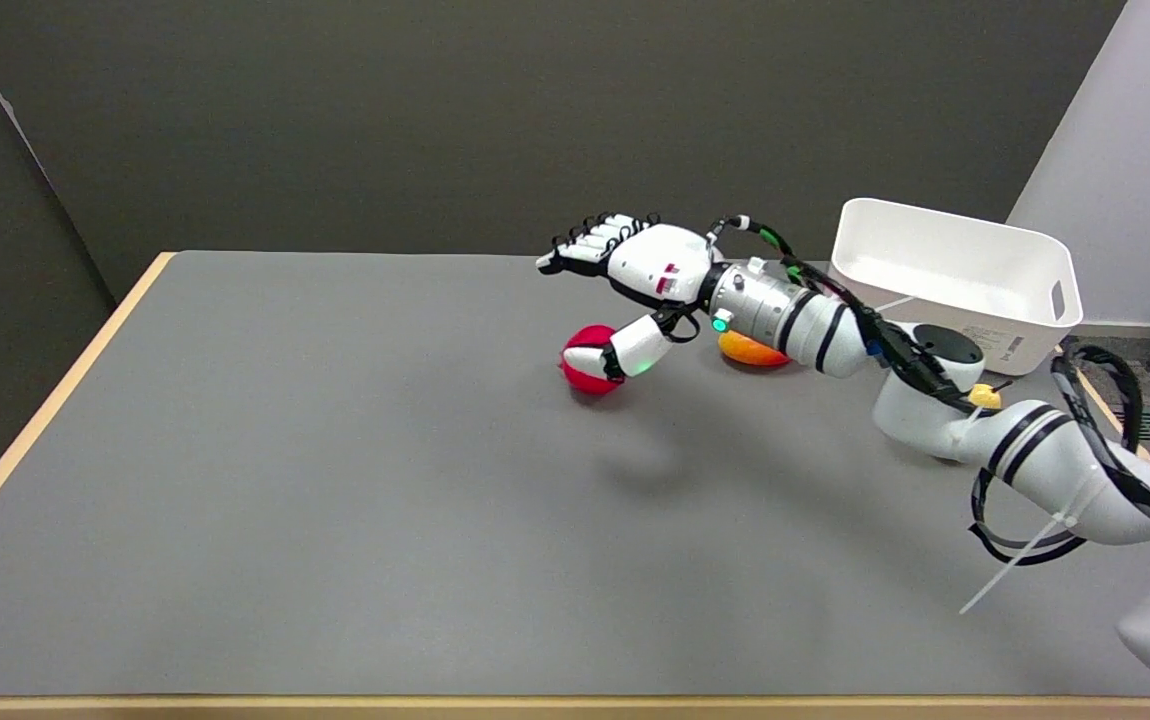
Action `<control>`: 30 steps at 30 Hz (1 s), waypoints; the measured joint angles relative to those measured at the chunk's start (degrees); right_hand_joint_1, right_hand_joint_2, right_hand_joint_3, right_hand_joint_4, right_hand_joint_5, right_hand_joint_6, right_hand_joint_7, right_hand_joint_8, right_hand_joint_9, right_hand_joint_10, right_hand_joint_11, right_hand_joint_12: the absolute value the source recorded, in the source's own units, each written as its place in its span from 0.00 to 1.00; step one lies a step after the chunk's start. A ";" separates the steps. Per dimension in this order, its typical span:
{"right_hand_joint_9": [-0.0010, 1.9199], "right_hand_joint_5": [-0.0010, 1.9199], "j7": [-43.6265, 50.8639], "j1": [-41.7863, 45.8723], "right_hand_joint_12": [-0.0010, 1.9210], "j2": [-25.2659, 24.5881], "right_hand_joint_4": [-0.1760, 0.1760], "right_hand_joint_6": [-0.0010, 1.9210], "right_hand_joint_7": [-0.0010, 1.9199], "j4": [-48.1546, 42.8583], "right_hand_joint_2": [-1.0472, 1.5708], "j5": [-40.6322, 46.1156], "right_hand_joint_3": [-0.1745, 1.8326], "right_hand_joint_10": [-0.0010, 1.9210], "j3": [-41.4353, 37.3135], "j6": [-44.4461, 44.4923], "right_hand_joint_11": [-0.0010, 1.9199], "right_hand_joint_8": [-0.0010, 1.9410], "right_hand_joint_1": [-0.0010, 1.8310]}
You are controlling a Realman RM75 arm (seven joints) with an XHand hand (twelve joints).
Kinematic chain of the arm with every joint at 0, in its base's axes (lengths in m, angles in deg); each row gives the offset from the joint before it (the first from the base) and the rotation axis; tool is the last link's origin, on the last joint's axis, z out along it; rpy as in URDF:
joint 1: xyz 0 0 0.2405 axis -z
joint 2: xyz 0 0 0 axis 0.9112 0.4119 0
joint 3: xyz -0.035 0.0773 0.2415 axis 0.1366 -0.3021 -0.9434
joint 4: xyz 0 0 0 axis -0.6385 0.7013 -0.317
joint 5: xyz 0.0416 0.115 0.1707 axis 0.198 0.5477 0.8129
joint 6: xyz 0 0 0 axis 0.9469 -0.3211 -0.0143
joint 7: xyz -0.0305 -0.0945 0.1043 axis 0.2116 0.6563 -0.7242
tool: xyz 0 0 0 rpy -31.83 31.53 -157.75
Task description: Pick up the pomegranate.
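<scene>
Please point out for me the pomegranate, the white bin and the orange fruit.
pomegranate (585, 372): head view, on its red left side, beside the thumb.
bin (935, 300): head view, on its near outer wall.
orange fruit (747, 350): head view, on the part showing under the wrist.

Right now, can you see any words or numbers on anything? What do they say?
No text here can be read.
White bin: a label on its front wall has print too small and blurred to read.
Right hand: a small red mark on its back, not readable as letters.
Pomegranate, orange fruit, table: no writing visible.
</scene>
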 measured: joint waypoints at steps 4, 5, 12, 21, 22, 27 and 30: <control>0.08 0.10 -0.29 -0.72 0.65 -1.02 0.64 0.20 0.14 1.95 0.61 -0.53 0.51 0.33 0.78 -0.38 0.05 0.16 0.17; 0.08 0.10 -0.35 -0.87 0.65 -1.26 0.65 0.20 0.14 2.43 0.61 -0.64 0.51 0.33 0.99 -0.49 0.05 0.16 0.17; 0.09 0.10 -0.66 -1.31 0.66 -2.61 0.65 0.21 0.14 5.16 0.61 -1.08 0.52 0.34 2.05 -1.36 0.06 0.16 0.18; 0.10 0.11 -0.87 -1.50 0.67 -3.82 0.66 0.21 0.15 7.63 0.61 -1.27 0.52 0.35 3.07 -2.00 0.07 0.16 0.20; 0.10 0.11 -0.88 -1.51 0.67 -3.97 0.66 0.21 0.15 7.91 0.62 -1.28 0.52 0.35 3.14 -2.03 0.07 0.16 0.20; 0.10 0.11 -0.94 -1.58 0.67 -4.61 0.66 0.21 0.15 9.06 0.62 -1.33 0.53 0.35 3.49 -2.09 0.07 0.16 0.23; 0.10 0.11 -0.97 -1.61 0.67 -4.88 0.67 0.21 0.15 9.49 0.62 -1.35 0.54 0.36 3.61 -2.12 0.07 0.16 0.28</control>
